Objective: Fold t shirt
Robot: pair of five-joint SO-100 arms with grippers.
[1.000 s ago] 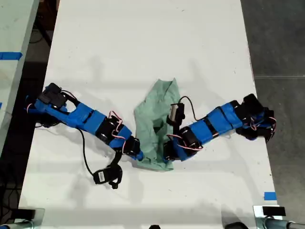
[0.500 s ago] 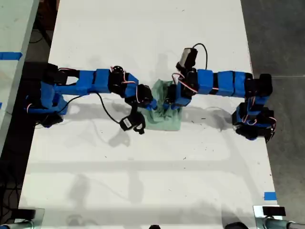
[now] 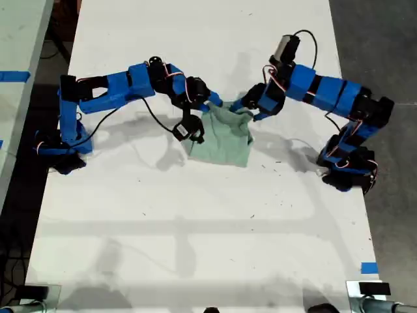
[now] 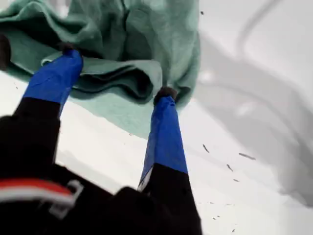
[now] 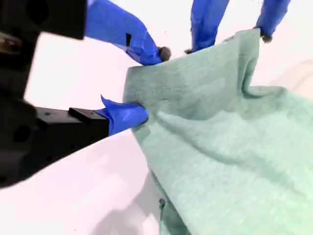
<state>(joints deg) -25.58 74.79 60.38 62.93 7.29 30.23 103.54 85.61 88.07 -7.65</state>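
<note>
The t shirt [image 3: 225, 140] is a pale mint-green wrinkled patch, doubled over on the white table [image 3: 195, 222] in the middle of the exterior view. My first gripper [image 3: 242, 105] reaches its far edge from the exterior view's right. It is open [image 4: 117, 72], with both fingertips resting on a rolled fold of the t shirt [image 4: 146, 29]. My second gripper [image 3: 210, 104] comes from the exterior view's left. It is open too [image 5: 152, 83], its tips astride a corner edge of the t shirt [image 5: 234, 137]. The first gripper's fingers [image 5: 205, 19] show across that edge.
The second arm's camera [image 3: 189, 129] hangs on a black cable over the t shirt's side at the exterior view's left. Blue tape [image 3: 369, 267] marks the table at the exterior view's lower right. A second table [image 3: 16, 98] adjoins at its left, dark floor [image 3: 378, 65] at its right.
Both grippers swept from the shirt's near end to its far end, carrying the near edge over. The shirt went from a long strip to a shorter doubled patch.
</note>
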